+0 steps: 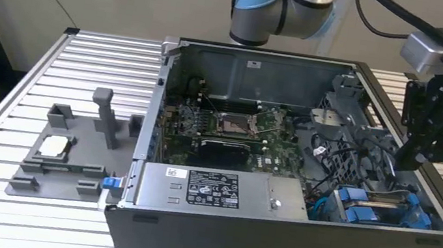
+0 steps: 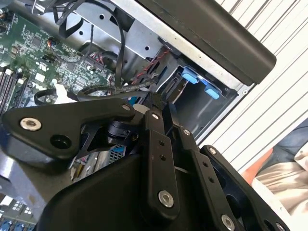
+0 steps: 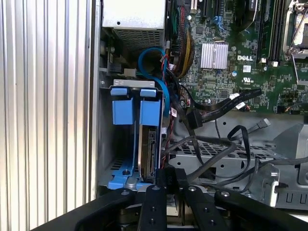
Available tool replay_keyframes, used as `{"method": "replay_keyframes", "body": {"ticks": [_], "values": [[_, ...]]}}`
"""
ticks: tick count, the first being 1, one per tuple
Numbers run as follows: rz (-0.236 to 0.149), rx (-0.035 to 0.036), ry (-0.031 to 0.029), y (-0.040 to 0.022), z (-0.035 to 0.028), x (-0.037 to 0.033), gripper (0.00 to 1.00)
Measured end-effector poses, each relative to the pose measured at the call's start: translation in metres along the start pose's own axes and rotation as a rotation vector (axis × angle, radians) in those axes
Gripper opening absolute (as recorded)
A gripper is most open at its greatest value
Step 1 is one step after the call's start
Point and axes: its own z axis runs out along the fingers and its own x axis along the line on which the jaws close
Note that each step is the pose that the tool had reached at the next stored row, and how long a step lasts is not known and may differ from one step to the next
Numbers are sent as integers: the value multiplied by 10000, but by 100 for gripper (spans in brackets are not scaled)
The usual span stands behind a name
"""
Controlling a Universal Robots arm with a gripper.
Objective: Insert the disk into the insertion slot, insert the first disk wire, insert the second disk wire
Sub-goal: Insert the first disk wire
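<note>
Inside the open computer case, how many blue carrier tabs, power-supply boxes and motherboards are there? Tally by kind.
Blue carrier tabs: 2
Power-supply box: 1
Motherboard: 1
Total: 4

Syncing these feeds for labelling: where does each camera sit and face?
Exterior view: off the arm, looking down into the open black computer case; black gripper at the exterior view's right.
First wrist view: on the arm, past the gripper toward the silver-grey disk in its blue carrier.
Second wrist view: on the arm, past the gripper toward the green motherboard.
Both wrist views share motherboard and gripper.
</note>
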Motion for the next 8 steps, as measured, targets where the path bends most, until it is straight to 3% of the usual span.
{"method": "replay_keyframes", "body": {"ticks": [2,6,8], "values": [[-3,-43,-8,-2,5,3,19],[-6,-264,-35,-6,22,12,19],[3,-343,-42,-9,32,22,19]]}}
